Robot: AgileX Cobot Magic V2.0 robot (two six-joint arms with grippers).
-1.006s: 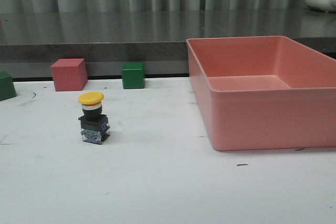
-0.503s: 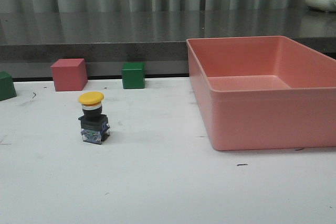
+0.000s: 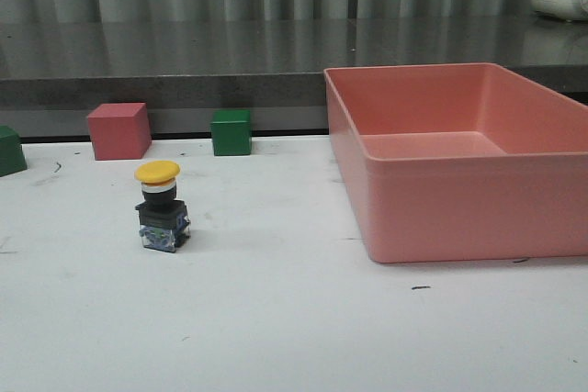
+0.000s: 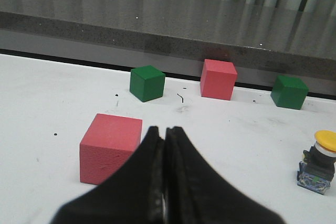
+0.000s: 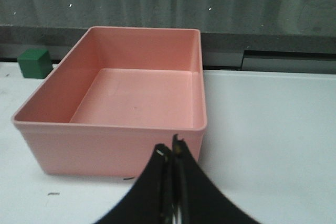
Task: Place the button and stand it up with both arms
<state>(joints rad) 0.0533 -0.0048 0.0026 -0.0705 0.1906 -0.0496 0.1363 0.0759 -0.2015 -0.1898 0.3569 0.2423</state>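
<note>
The button [image 3: 162, 207] stands upright on the white table, yellow cap on top, clear bluish base down. It also shows in the left wrist view [image 4: 318, 162], far off to one side. My left gripper [image 4: 163, 131] is shut and empty, just beside a pink cube [image 4: 111, 147]. My right gripper [image 5: 169, 148] is shut and empty, in front of the near wall of the pink bin [image 5: 110, 148]. Neither arm shows in the front view.
The pink bin [image 3: 441, 218] stands at the right, empty. A pink cube [image 3: 118, 130] and a green cube [image 3: 231, 132] sit at the table's back edge; another green cube [image 3: 11, 151] is at the far left. A dark ledge runs behind.
The front view has shifted a few pixels to the left; the button and the cubes have not moved on the table.
</note>
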